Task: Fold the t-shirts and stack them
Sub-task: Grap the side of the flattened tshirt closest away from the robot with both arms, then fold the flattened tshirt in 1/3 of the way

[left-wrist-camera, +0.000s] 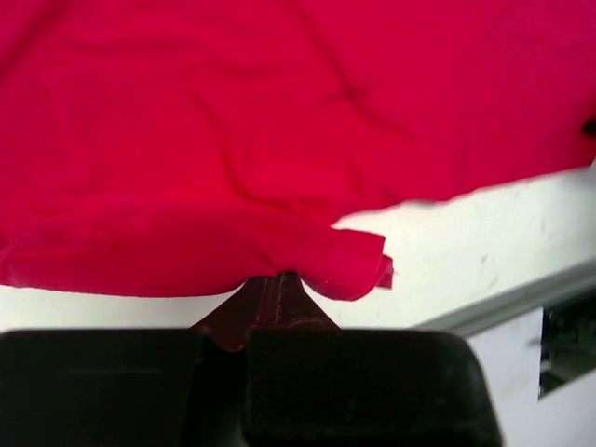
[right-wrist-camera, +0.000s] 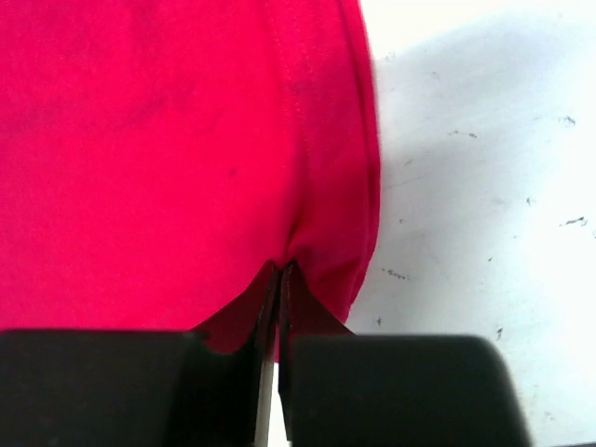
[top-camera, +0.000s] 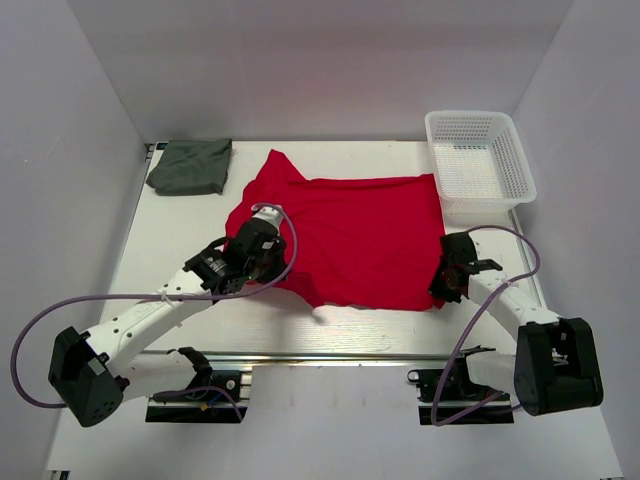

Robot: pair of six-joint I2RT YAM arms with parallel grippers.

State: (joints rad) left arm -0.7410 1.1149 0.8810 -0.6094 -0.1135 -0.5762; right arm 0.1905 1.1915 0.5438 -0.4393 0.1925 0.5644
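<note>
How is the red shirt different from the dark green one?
The red t-shirt is bright and spread out flat; the dark grey-green t-shirt is a small folded bundle at the far left corner. The left end effector and right end effector pinch the red one; nothing touches the dark one. Both are plain cloth.

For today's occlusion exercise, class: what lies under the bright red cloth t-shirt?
Around the bright red cloth t-shirt, only the white table shows; anything beneath its middle is covered. The left pincer and right pincer each pinch its edge.
</note>
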